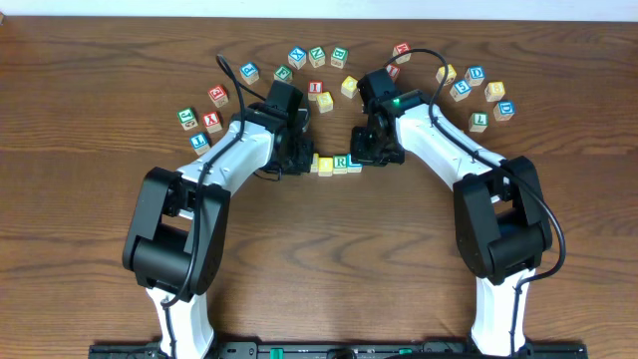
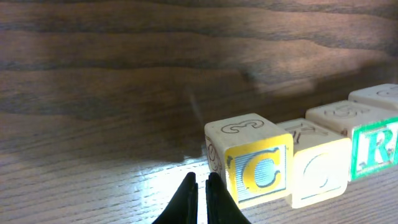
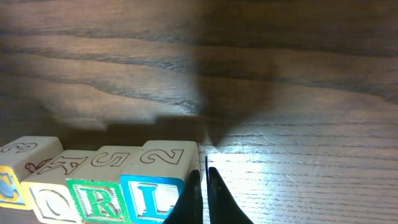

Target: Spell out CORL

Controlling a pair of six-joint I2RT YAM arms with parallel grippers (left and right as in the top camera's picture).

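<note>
Four wooden cubes stand in a touching row at the table's middle. In the right wrist view they read C, O, green R and blue L. The left wrist view shows the yellow C cube, the O cube and the R cube running off to the right. My left gripper is shut and empty, its tips against the C cube's outer side. My right gripper is shut and empty, pressed against the L cube's outer side.
Several loose alphabet cubes lie in an arc across the back of the table: a group at the left, some behind the grippers and more at the right. Both arms reach in from the front.
</note>
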